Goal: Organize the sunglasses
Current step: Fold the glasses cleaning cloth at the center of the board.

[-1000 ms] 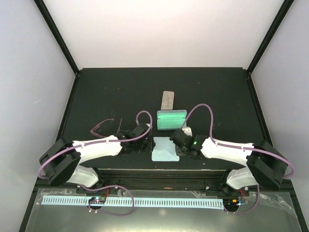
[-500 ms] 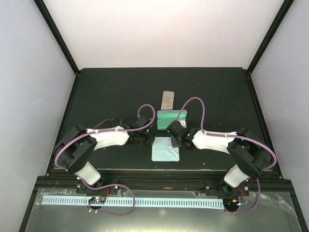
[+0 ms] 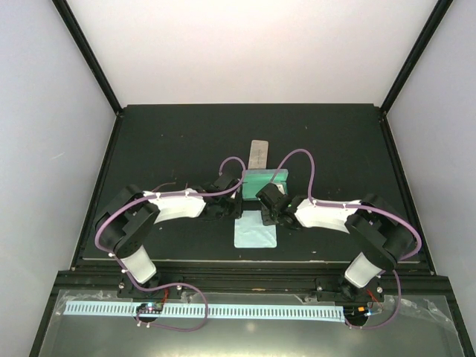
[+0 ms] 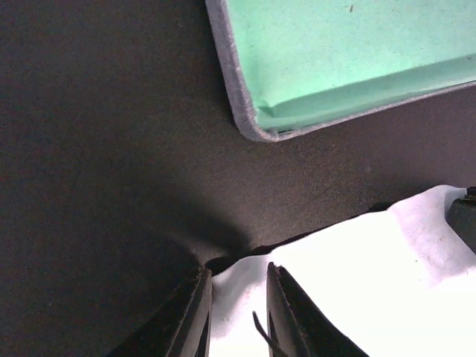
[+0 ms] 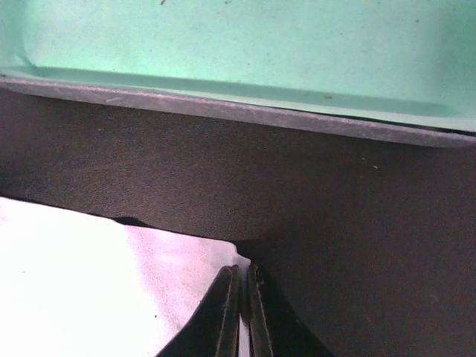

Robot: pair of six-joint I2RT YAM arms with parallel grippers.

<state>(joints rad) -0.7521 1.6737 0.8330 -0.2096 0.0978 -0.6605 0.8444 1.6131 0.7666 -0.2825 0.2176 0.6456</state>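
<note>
**mako:** The left gripper (image 4: 236, 272) has its fingers a narrow gap apart. A corner of the pale cloth (image 4: 357, 268) shows in that gap, so it's straddling the cloth, not clamped on it. The right gripper (image 5: 242, 269) has its fingers pressed together right on the cloth's other far corner, which looks like a pinch to me.

**rivet:** So both are busy with the cloth, not the glasses?

**mako:** Yep. Just past both sets of tips is the open case (image 5: 245, 52), green lining up. Its long side runs left-right across the table (image 4: 97, 149), and the lining that shows is bare.

**rivet:** And the sunglasses?

**mako:** The only sign is a thin reddish bit of wire in the overhead view. That's the pink sunglasses (image 3: 165, 186), poking out beyond the left arm (image 3: 175, 208), well to the left of the case. The rest is hidden under the arm, so I can't call their long axis. I can't find the black sunglasses in any view.

**rivet:** Whose job is it, then?

**mako:** The left arm's, I'd guess. The pink sunglasses sit on its side, off to the left of its jaws, and they'd need carrying rightward to the case. Those fingers would have to come off the cloth first.
</note>
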